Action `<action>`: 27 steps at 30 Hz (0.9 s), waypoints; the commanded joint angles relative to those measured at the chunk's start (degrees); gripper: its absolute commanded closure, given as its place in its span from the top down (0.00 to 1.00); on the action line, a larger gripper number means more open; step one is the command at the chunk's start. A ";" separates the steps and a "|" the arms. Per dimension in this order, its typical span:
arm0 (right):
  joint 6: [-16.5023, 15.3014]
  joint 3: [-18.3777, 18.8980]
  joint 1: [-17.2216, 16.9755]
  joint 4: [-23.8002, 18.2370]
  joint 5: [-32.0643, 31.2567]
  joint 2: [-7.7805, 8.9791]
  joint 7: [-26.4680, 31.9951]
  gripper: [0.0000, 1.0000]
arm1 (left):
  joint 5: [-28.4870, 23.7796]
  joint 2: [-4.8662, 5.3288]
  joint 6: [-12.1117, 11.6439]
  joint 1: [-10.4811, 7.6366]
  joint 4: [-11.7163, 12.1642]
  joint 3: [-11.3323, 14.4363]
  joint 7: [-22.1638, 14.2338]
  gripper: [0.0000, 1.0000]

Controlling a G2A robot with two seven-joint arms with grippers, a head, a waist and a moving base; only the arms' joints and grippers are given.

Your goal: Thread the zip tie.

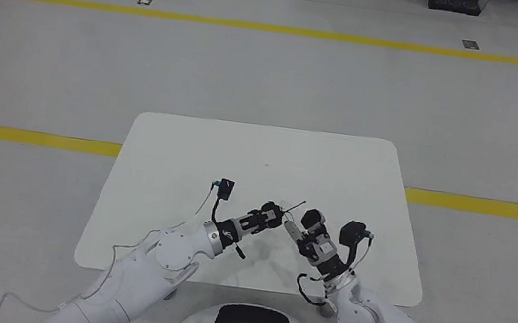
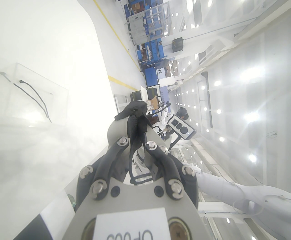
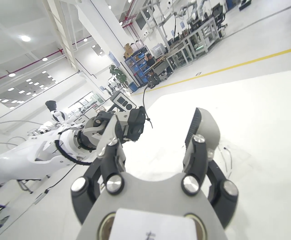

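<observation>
Just ahead of the right hand [image 3: 156, 123], whose fingers stand apart, the left hand [image 3: 136, 123] is clamped on the zip tie [image 3: 148, 119] above the counter [image 1: 241, 149]. We judge threading is in hand; next we must close the right hand on the free end and steer it through the head.

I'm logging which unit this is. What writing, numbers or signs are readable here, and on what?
White label on the left tool: cut by the picture edge, partly readable as "OP00…".
White label on the right tool: also cut off, unreadable.
Signs in the hall behind: an "N" on one, the others too small to read.
</observation>
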 commanded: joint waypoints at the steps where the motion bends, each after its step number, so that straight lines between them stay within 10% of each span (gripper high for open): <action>1: 0.00 0.01 0.03 0.08 -0.74 -0.02 -0.75 1.00 | 0.00 0.00 0.00 0.00 0.00 0.00 0.00 0.00; 15: 0.00 2.18 -1.95 -6.20 12.45 2.12 5.66 1.00 | -8.68 0.14 0.00 1.32 -0.50 -2.56 -3.28 0.00; 27: 0.00 14.50 -4.65 -15.92 41.74 6.50 37.65 1.00 | -21.50 -0.44 0.00 2.52 1.16 -6.61 -18.45 0.00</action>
